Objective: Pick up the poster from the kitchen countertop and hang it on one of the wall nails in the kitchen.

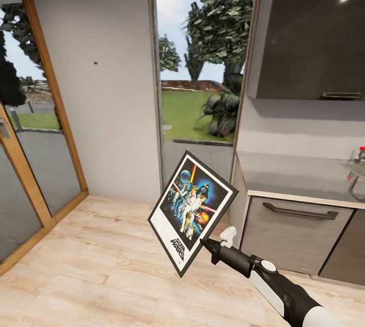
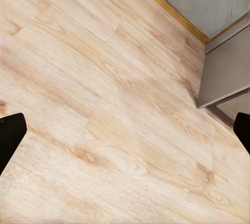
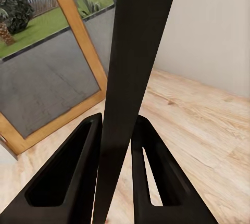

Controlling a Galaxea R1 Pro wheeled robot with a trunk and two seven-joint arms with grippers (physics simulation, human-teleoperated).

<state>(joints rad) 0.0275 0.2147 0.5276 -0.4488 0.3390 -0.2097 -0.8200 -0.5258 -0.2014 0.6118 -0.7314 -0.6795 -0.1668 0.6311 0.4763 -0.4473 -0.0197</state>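
Observation:
My right gripper (image 1: 206, 243) is shut on the lower right edge of the poster (image 1: 191, 209), holding it tilted in the air above the wooden floor. Its Star Wars artwork, white border and thin black frame face the head camera. In the right wrist view the poster (image 3: 136, 67) is edge-on, a dark strip pinched between the two black fingers (image 3: 70, 174). A small dark wall nail (image 1: 96, 63) sticks out of the grey wall, up and to the left of the poster. The light-grey kitchen countertop (image 1: 299, 177) lies to the right. My left gripper (image 2: 125, 133) is open over bare floor.
A dark upper cabinet (image 1: 314, 28) hangs over the countertop, with a drawer front (image 1: 299, 230) below it and a tap (image 1: 356, 174) at the far right. A tall window (image 1: 200, 73) looks onto a garden. A wood-framed glass door (image 1: 30, 134) stands at the left.

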